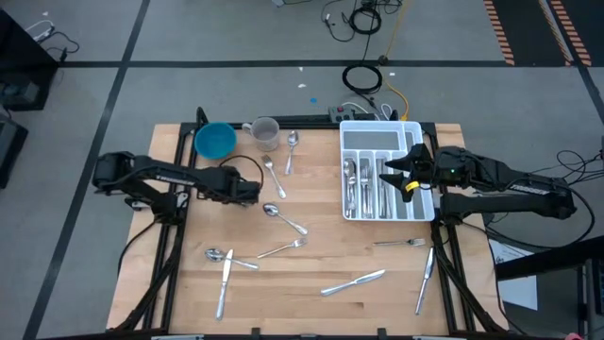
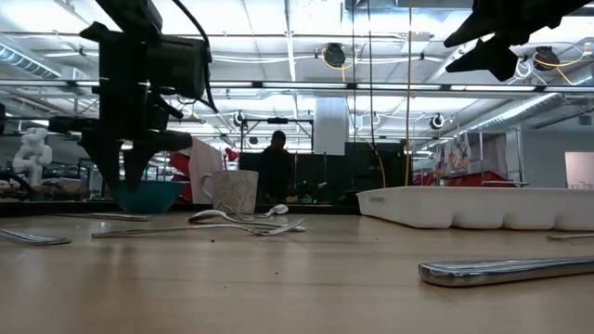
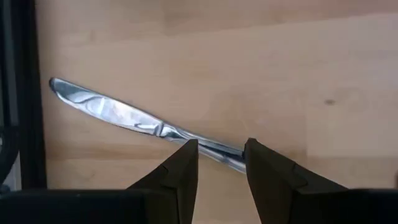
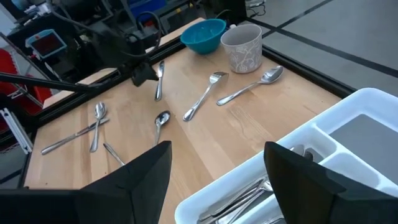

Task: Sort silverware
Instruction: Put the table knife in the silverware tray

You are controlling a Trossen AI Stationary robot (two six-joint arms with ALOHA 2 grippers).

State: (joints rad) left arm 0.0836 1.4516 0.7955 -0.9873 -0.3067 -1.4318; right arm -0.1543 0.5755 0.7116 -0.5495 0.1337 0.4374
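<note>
Knife (image 3: 134,119) lies on the bench (image 1: 311,246) under the left tool (image 3: 221,163), fingers apart astride it; right tool (image 1: 401,175), at three o'clock, gapes above the tray (image 1: 377,132).

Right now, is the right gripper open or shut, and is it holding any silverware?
Open and empty. The right gripper hangs above the white tray, fingers spread wide with nothing between them; the high view agrees.

A light wooden table (image 1: 311,302) carries scattered shiny metal silverware (image 1: 354,281), a white compartmented tray (image 1: 381,132), a blue bowl (image 1: 215,141) and a grey patterned mug (image 1: 264,133).
</note>
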